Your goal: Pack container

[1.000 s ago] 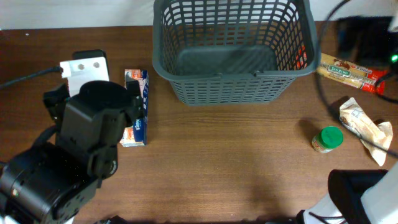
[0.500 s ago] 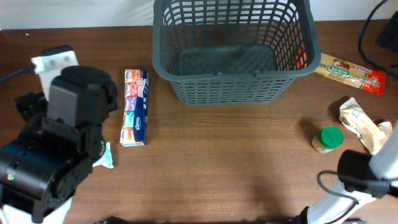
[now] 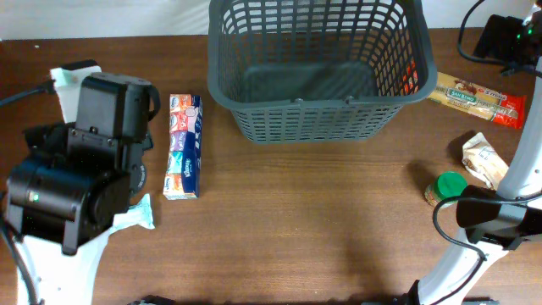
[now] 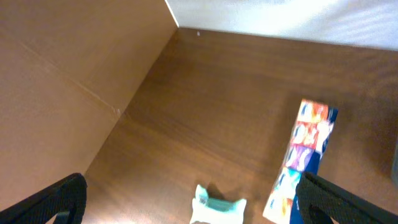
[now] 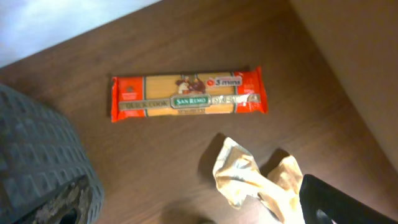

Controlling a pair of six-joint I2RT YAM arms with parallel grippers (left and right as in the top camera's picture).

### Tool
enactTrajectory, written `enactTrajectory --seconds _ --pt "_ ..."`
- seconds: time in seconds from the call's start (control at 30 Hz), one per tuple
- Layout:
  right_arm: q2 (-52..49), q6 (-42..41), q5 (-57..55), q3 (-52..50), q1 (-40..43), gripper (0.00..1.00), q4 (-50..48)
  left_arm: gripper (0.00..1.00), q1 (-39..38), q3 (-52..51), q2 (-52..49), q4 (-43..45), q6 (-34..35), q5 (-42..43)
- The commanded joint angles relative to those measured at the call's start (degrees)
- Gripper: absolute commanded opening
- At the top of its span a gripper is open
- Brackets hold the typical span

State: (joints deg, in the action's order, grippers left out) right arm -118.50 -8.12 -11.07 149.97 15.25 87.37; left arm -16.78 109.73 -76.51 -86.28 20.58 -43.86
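Note:
The container, a dark grey slotted basket, stands at the back middle of the table, and its bottom shows bare. In the right wrist view its corner fills the left edge. My left gripper hangs open above a small teal packet, beside a colourful long box. My right gripper is open over a crumpled beige packet, with a red and yellow pasta pack beyond it. Nothing is held.
From above, the bulky black left arm covers the table's left side, next to the long box and teal packet. The right arm's white link rises past a green-lidded jar, the beige packet and the pasta pack.
The left arm has drawn back to the left, uncovering the long box and the teal packet. The right arm has come down lower over the top right corner.

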Motion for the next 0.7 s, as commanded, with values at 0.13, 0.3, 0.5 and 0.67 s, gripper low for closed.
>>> enactTrajectory --seconds 0.13,0.3,0.5,0.67 --pt "-2.82 1.77 1.88 -0.2 0.22 0.99 -2.36 1.0 0.33 0.02 -2.08 -1.66 -0.44 3.04" --pt "-4.74 2.14 1.84 -1.03 0.44 0.99 -2.16 0.99 0.33 0.02 -2.36 -2.56 -0.46 3.13" --pt "-4.74 -2.12 -3.74 -1.86 1.88 0.99 0.61 1.0 0.33 0.02 -2.36 -2.99 -0.46 3.13" --pt "-4.46 -6.95 -5.44 -1.84 5.9 0.99 7.39 1.0 0.33 0.02 -2.36 -2.03 -0.46 2.43"
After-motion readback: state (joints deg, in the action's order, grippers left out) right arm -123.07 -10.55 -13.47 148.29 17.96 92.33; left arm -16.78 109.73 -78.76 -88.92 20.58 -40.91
